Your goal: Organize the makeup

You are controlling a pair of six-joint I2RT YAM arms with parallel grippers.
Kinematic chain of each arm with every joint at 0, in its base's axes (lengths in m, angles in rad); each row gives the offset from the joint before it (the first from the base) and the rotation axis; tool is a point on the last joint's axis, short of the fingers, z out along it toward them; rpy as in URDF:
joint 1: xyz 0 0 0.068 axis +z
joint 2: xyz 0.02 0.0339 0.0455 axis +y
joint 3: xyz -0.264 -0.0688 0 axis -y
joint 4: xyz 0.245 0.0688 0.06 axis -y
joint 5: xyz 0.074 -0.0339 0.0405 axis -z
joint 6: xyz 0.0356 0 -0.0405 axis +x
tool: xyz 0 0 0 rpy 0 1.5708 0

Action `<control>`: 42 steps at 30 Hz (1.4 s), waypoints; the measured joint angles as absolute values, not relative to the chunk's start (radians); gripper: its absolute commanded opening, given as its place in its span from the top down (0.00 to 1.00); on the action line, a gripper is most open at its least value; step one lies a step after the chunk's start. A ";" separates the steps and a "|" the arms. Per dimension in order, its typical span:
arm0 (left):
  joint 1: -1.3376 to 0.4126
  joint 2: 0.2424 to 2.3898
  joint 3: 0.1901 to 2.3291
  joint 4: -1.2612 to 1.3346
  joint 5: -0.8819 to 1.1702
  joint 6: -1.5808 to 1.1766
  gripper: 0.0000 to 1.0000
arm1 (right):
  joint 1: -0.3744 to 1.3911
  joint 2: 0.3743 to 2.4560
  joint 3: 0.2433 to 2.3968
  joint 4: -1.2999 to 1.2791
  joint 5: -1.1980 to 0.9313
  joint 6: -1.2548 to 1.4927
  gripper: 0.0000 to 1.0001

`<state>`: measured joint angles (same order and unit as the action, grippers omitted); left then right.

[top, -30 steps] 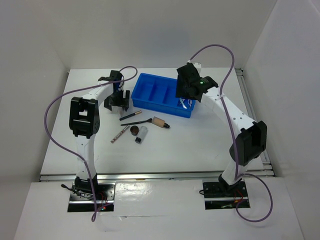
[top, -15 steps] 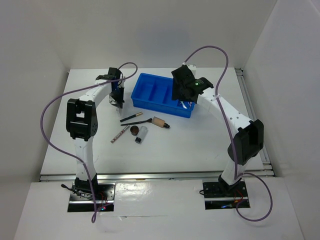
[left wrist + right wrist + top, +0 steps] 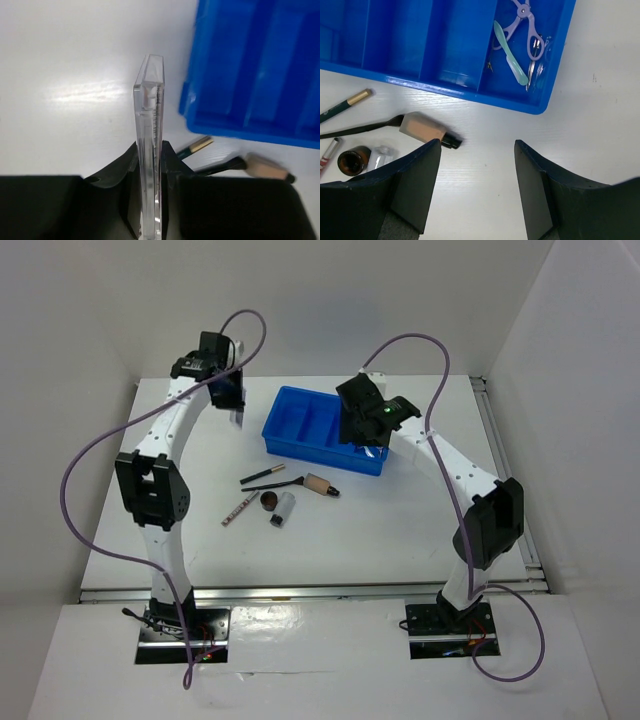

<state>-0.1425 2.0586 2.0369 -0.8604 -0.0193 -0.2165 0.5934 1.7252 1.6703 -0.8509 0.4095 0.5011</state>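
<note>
My left gripper [image 3: 233, 400] [image 3: 150, 152] is shut on a thin clear flat packet [image 3: 149, 107], held edge-on above the table left of the blue tray [image 3: 296, 445] [image 3: 250, 65]. My right gripper [image 3: 362, 430] [image 3: 477, 145] hangs open over the tray's near right corner, nothing between its fingers. On the table lie a beige black-tipped tube [image 3: 320, 485] [image 3: 422, 128], a brown round pot [image 3: 268, 501] [image 3: 351, 161], a grey cylinder [image 3: 283, 508], a gold-ended pencil [image 3: 262, 472] [image 3: 196, 147], a black wand [image 3: 272, 483] and a pinkish stick [image 3: 239, 508]. Lilac and green tools [image 3: 515, 45] lie in the tray's right compartment.
The tray [image 3: 395, 82] has several long compartments; the ones left of the tools show only blue floor. White walls close in the table at the back and both sides. Purple cables arc above both arms.
My left gripper has shut on the clear flat packet and lifted it up and back, away from the loose items. My right gripper has shifted slightly left over the tray.
</note>
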 measured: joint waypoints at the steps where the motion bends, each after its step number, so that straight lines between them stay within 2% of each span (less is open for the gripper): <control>1: -0.150 2.055 2.081 -0.862 -0.003 -0.217 1.00 | 0.593 1.725 1.670 -0.852 0.412 0.501 0.32; 7: -0.241 2.099 2.246 -0.810 0.099 -0.246 1.00 | 0.593 1.723 1.669 -0.854 0.413 0.509 0.32; 11: -0.300 2.207 2.305 -0.752 0.136 -0.273 1.00 | 0.593 1.680 1.627 -0.848 0.398 0.529 0.32; 18: -0.316 2.358 2.308 -0.720 0.139 -0.300 1.00 | 0.583 1.540 1.531 -0.855 0.380 0.567 0.32; 29: -0.310 2.373 2.309 -0.677 0.093 -0.295 0.99 | 0.578 1.546 1.499 -0.858 0.363 0.583 0.32; 32: -0.310 2.376 2.309 -0.675 0.079 -0.294 0.81 | 0.578 1.561 1.499 -0.857 0.358 0.584 0.32; 33: -0.310 2.379 2.310 -0.676 0.074 -0.294 0.59 | 0.578 1.565 1.499 -0.858 0.357 0.584 0.32; 35: -0.310 2.389 2.317 -0.676 0.070 -0.288 0.43 | 0.578 1.569 1.499 -0.857 0.356 0.584 0.32; 40: -0.310 2.395 2.317 -0.674 0.073 -0.291 0.24 | 0.578 1.571 1.499 -0.857 0.355 0.584 0.32; 42: -0.310 2.395 2.317 -0.667 0.080 -0.290 0.23 | 0.578 1.574 1.499 -0.858 0.354 0.584 0.32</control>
<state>-0.3099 2.3955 2.3173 -0.6674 0.0799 -0.2905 0.5777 1.5738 1.4994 -0.8577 0.3542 0.5842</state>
